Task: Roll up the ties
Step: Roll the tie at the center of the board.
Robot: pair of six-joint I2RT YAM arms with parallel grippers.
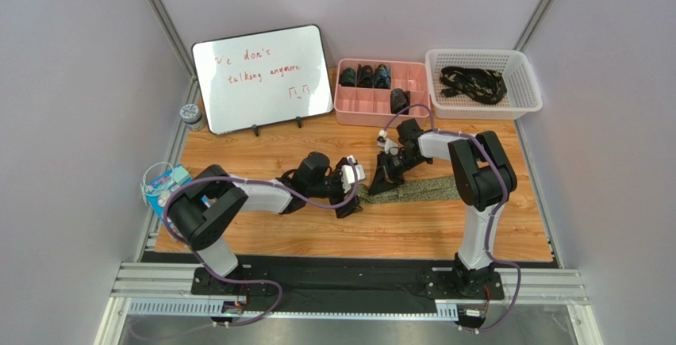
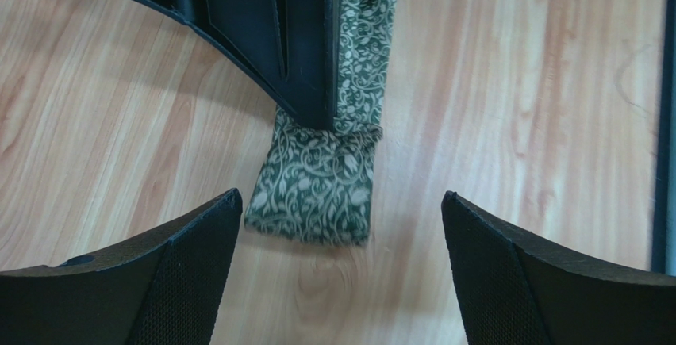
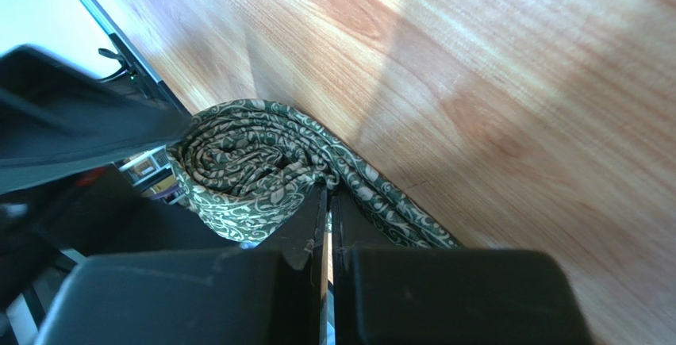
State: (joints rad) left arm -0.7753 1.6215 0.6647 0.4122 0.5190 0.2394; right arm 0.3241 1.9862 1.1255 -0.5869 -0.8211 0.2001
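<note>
Half-rolled tie (image 2: 317, 186) on the table (image 2: 516, 123)
Left gripper (image 2: 339, 202) gapes wide, holding nothing, the rolled end just ahead of its tips; right gripper (image 3: 328, 202) closed, tips pressing the flat tie beside the roll

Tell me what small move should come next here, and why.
Probably ease the left gripper forward until its open jaws straddle the roll, then close. The green tie is only partly wound, and a long stretch lies flat on the table. The roll sits just ahead of the left jaws, untouched by them, while the shut right gripper rests against it.
</note>
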